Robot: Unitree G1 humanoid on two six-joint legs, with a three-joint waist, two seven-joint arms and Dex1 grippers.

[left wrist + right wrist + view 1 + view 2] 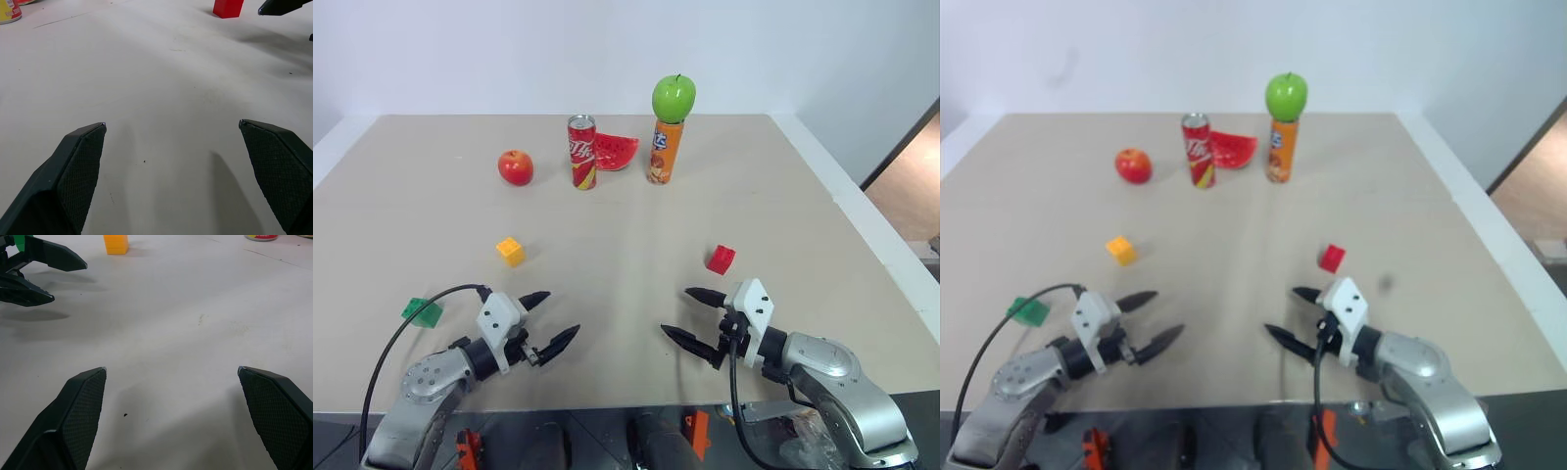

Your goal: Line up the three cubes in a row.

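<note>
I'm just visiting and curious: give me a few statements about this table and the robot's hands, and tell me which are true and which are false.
1. Both hands are open and hold nothing. True: the left hand and the right hand hover empty over the table.
2. The three cubes already stand in a row. False: the green cube, yellow cube and red cube lie scattered.
3. A green apple sits on top of the orange can. True.
4. The red cube is nearest the left hand. False: it lies by the right hand.
5. The red apple sits on the red can. False: it rests on the table beside it.
</note>
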